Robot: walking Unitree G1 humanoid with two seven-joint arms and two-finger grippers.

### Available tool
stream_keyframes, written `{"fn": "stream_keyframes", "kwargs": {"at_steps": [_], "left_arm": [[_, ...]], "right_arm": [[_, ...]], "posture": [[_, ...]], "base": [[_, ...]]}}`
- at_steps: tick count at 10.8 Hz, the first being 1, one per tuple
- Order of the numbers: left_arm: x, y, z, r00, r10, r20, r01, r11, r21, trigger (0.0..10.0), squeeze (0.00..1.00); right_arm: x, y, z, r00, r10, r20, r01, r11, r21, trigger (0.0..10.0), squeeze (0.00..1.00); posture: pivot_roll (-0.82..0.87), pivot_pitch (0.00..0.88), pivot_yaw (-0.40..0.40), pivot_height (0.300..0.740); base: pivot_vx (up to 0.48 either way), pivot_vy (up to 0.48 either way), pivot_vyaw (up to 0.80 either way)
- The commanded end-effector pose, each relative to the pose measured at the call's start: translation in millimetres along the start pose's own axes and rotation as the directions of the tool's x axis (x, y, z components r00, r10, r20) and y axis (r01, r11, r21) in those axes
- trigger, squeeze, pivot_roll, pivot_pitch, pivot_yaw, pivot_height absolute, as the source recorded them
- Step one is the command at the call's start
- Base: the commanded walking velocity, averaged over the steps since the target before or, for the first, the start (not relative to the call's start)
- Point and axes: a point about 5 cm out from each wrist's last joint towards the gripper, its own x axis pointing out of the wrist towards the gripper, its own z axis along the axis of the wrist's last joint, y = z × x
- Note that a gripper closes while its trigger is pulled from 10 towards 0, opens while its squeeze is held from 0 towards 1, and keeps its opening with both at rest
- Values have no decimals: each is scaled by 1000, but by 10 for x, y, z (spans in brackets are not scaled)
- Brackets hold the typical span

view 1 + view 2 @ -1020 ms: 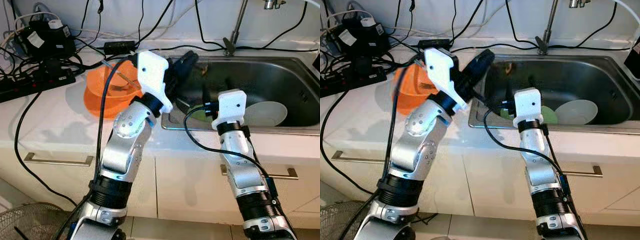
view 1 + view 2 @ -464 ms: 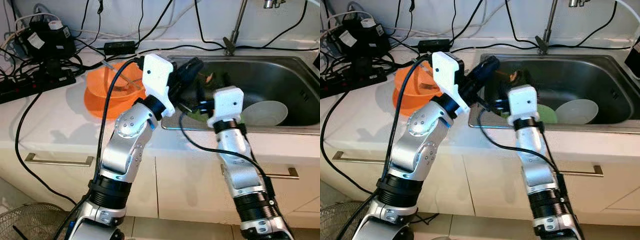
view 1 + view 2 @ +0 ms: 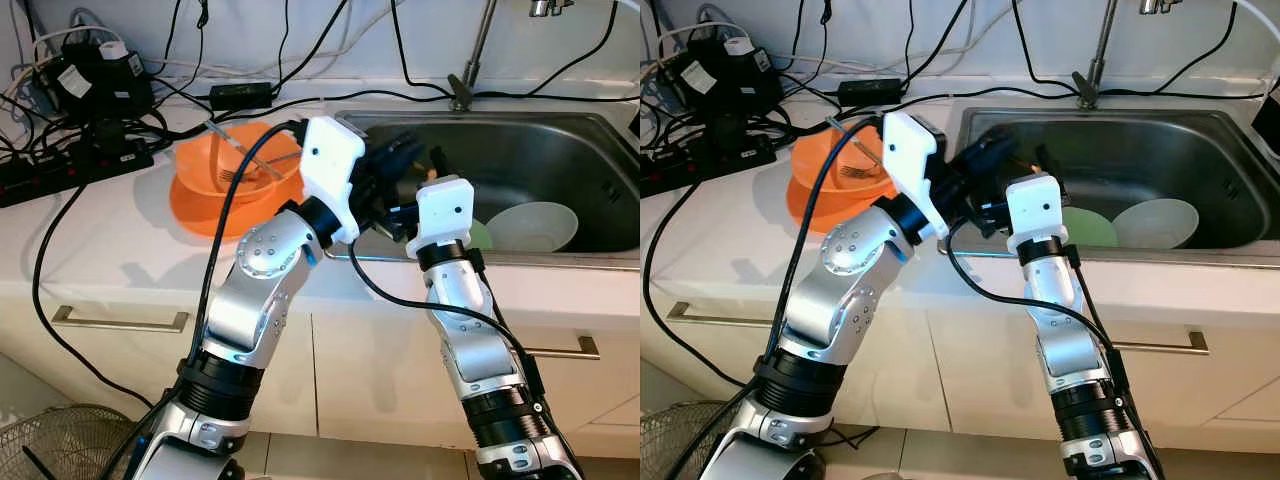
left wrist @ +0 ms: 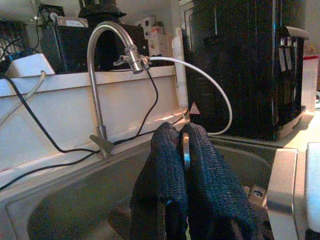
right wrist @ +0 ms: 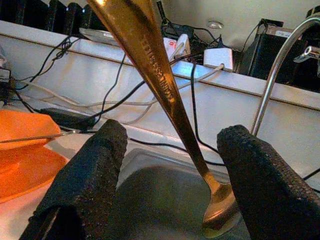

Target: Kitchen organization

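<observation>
While both arms reach over the front left corner of the sink, the left claw is pressed together on a thin metal handle at its fingertips. In the right wrist view a gold spoon runs diagonally, handle at upper left of the frame, bowl at lower right, over the basin. It passes between the spread fingers of the right claw, nearer the right-hand finger; contact with either finger cannot be confirmed. At centre right of the left eye view, the sink holds a white bowl and a green plate. On the bench, upper left, an orange bowl holds a fork.
</observation>
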Motion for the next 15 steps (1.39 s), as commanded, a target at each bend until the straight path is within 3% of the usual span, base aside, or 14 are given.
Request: {"fn": "stream_keyframes", "kwargs": {"at_steps": [1, 3, 4, 5, 15], "left_arm": [[-12, -17, -26, 999, -20, -28, 21, 999, 28, 10000, 0], [-26, -16, -36, 999, -22, -35, 24, 999, 37, 10000, 0], [-33, -12, -39, 999, -20, -39, 21, 999, 42, 10000, 0], [-32, -6, -41, 999, -19, -42, 21, 999, 44, 10000, 0], [-58, 49, -114, 996, 2, -93, 7, 996, 88, 10000, 0]], "right_arm": [[13, -10, 32, 1000, -19, 5, 19, 1000, -13, 10000, 0], [17, -26, 26, 1000, -30, 0, 30, 1000, 5, 10000, 0], [19, -25, 31, 1000, -26, 4, 26, 1000, 3, 588, 0], [25, -26, 32, 1000, -28, 4, 28, 1000, 3, 0, 0], [33, -1, 19, 1000, -23, 0, 23, 999, 30, 0, 0]], "posture": [[14, 0, 85, 740], [18, 0, 83, 740], [18, 0, 81, 740], [19, 0, 82, 740], [30, 0, 80, 740]], "base": [[0, 0, 0], [0, 0, 0], [0, 0, 0], [0, 0, 0], [0, 0, 0]]}}
